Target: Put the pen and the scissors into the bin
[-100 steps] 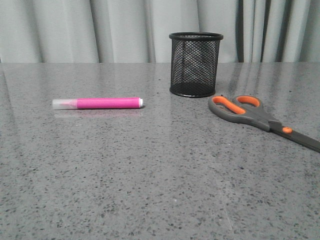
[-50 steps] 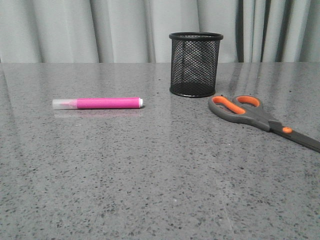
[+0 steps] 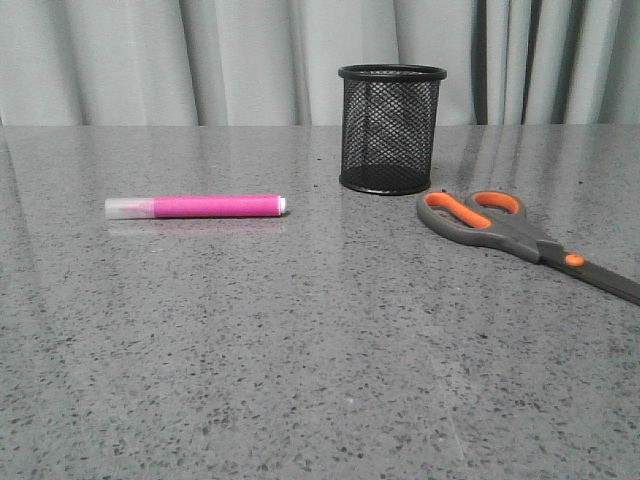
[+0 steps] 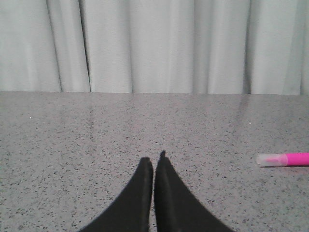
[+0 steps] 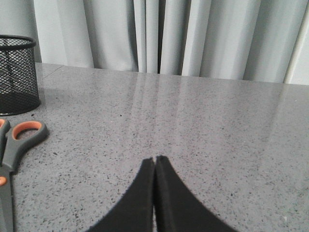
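We saw nothing shift: both the left gripper (image 4: 153, 166) and right gripper (image 5: 155, 162) stayed clenched on nothing, pen (image 3: 196, 206) and scissors (image 3: 525, 234) unbinned

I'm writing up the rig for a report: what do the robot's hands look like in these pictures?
Only the fingers show, in the wrist views. The left hand and the right hand each have two matte black fingers, broad at the base and tapering in a curve to narrow tips. No cables, markings or arm links are in view.

left fingers (image 4: 140, 203): plain matte black, broad at base, tapering to slim curved points
right fingers (image 5: 140, 203): same black, same tapered shape
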`<state>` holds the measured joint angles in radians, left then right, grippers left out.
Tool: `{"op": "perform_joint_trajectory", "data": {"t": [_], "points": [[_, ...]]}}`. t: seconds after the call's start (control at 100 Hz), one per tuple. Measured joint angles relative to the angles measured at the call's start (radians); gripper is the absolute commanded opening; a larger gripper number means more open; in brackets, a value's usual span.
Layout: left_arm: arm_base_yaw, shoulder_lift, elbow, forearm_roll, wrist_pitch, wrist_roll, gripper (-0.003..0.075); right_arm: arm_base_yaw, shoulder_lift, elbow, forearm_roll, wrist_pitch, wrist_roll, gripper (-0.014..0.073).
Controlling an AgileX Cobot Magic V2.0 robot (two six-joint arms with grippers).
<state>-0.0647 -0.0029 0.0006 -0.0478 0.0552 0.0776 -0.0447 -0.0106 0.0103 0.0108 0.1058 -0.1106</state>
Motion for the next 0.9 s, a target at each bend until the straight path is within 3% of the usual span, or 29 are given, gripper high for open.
{"op": "perform_joint_trajectory", "data": {"t": [0.2, 0.58, 0.9], "points": [[0.000, 0.000, 0.000, -0.051, 0.000, 0.000, -0.0019, 0.000, 0.000, 0.000, 0.126, -0.040, 0.000, -0.0069], [0.000, 0.000, 0.000, -0.572, -0.055, 0.000, -0.0020, 0.000, 0.000, 0.000, 0.446, -0.083, 0.002, -0.0069], [0.000, 0.000, -0.010, -0.627, -0.046, -0.003, -0.0020, 0.000, 0.026, -0.068, 0.499, 0.019, 0.002, -0.0067]]}}
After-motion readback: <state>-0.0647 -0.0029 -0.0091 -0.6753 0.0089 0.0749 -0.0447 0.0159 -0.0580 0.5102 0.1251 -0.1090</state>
